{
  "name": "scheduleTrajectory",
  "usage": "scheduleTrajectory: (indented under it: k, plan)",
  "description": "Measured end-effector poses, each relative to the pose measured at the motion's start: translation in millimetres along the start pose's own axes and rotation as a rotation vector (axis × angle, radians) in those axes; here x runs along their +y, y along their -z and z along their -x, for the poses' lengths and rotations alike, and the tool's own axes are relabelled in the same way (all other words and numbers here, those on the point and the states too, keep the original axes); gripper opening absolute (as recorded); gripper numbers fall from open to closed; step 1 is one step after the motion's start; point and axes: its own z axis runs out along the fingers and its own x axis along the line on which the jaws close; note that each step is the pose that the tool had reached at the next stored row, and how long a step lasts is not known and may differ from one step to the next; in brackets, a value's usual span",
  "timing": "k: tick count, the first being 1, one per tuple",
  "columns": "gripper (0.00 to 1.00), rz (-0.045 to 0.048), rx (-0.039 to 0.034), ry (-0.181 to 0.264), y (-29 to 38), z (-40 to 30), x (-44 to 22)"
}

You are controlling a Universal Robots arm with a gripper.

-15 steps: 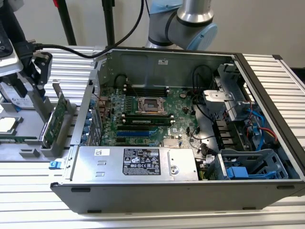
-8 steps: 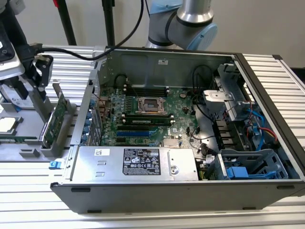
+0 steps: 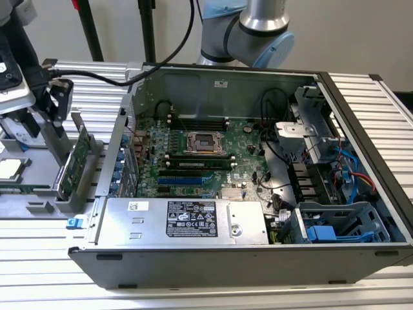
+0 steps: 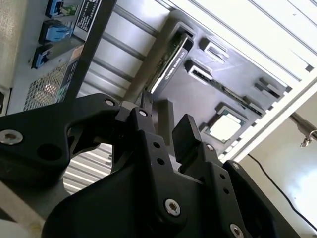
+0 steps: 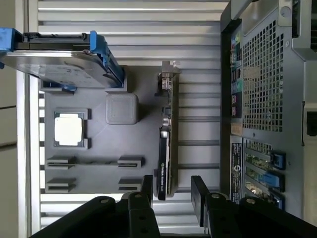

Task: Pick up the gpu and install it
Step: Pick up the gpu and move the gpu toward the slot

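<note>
Exterior view: gpu (image 3: pixel 73 161) upright in a tray (image 3: pixel 39 206) at the case's (image 3: pixel 193 265) nine o'clock, on a ribbed table (image 3: pixel 361 290); white wall (image 3: pixel 348 32) behind. Gripper (image 5: pixel 172 191) above it, fingers (image 5: pixel 199 196) apart.

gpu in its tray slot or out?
In: the gpu stands on edge in the tray's slot, outside the case. The gripper is open, not closed on it.

An open case (image 3: pixel 226 265) lies on the slatted surface (image 3: pixel 39 258), with a motherboard (image 3: pixel 213 139) and power supply (image 3: pixel 187 219) inside. Beside the case, a grey tray (image 5: pixel 99 144) holds a processor (image 5: pixel 68 130) and a drive (image 5: pixel 54 62).
</note>
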Motion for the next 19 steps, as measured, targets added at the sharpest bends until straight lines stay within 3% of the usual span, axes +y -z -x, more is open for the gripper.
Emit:
scheduleTrajectory:
  k: [19]
  plan:
    - [1.0,-0.0034,-0.0006,-0.003,-17.9,-0.4,-0.9]
